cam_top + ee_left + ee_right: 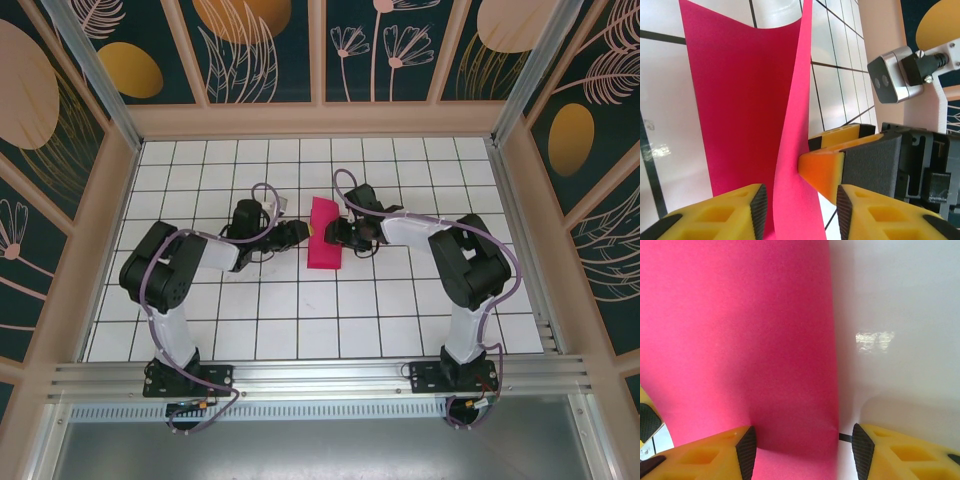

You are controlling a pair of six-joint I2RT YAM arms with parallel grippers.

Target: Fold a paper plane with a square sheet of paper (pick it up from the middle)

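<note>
Straddling the flimsy, crease-prone square sheet of paper (324,240) with left fingers (759,206) and right fingers (746,446) parted; best pinched lightly mid-ridge.

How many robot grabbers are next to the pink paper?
2. The left gripper is on the left side of the pink paper, and the right gripper is on its right side. They face each other across it.

We count one square sheet of paper (324,245) and two grippers: the left gripper (801,212) and the right gripper (801,450).
</note>
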